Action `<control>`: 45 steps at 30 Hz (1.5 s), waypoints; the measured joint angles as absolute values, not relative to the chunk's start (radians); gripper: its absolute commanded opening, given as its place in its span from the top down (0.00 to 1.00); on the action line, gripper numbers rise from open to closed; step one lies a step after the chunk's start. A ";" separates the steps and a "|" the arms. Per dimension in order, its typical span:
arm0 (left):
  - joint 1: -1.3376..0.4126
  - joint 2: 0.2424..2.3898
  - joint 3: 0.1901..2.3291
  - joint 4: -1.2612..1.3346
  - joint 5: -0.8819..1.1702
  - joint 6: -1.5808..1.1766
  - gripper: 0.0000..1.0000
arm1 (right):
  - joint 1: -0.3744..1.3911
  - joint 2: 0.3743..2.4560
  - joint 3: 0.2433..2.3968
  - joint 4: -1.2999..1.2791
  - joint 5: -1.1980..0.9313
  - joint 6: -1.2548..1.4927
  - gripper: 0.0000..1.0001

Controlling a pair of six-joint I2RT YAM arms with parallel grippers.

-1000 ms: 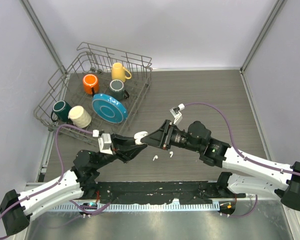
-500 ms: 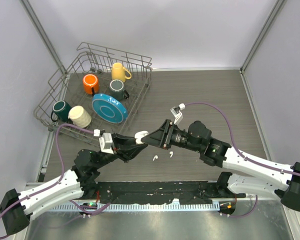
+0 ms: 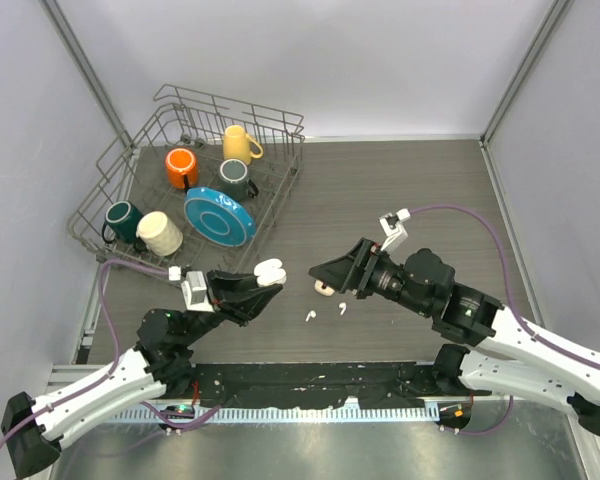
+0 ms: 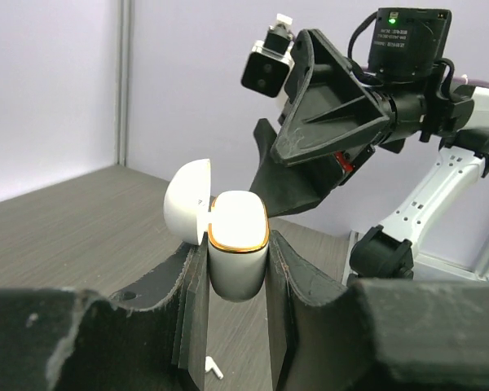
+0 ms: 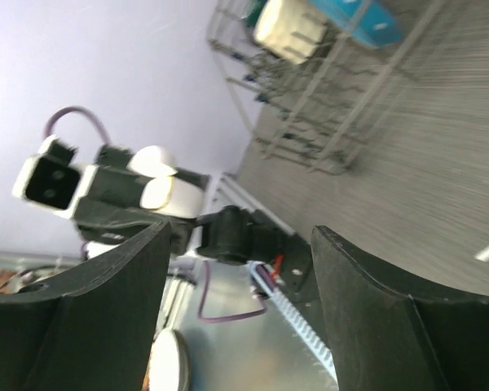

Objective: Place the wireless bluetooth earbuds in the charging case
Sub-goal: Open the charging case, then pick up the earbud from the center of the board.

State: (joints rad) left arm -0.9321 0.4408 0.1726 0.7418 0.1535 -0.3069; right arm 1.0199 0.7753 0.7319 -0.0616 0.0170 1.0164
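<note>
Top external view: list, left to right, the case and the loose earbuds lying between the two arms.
charging case → earbud nearer the left arm → earbud nearer the right arm

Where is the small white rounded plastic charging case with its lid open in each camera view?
Top external: white charging case left of centre, clamped in the left gripper.
Left wrist: white charging case mid-frame, upright between the jaws.
Right wrist: white charging case left of centre, small and blurred.
Shared landmark: the left gripper holding it, visible in all three views.
</note>
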 measured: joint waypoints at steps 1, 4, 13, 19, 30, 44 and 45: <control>-0.932 0.429 0.169 0.733 0.147 -0.307 1.00 | 1.020 0.762 0.744 -0.111 0.058 1.011 0.32; -0.932 0.393 0.164 0.710 0.131 -0.307 1.00 | 1.021 0.735 0.765 -0.268 0.183 1.016 0.33; -0.932 0.323 0.163 0.627 0.128 -0.305 1.00 | 1.020 0.781 0.704 -0.620 0.430 1.083 0.38; -0.932 0.323 0.163 0.606 0.132 -0.305 1.00 | 1.020 0.994 0.715 -0.681 0.447 1.069 0.41; -0.932 0.304 0.163 0.582 0.132 -0.305 1.00 | 1.021 1.216 0.765 -0.651 0.451 1.050 0.47; -0.932 0.256 0.163 0.549 0.131 -0.305 1.00 | 1.021 1.417 0.789 -0.586 0.439 1.043 0.48; -0.932 0.255 0.163 0.547 0.130 -0.305 1.00 | 1.021 1.423 0.789 -0.580 0.439 1.042 0.47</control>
State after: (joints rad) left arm -0.9321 0.2546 0.1635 0.5468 0.1303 -0.3046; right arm 1.0210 1.4235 0.7891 -0.5797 0.4389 1.0416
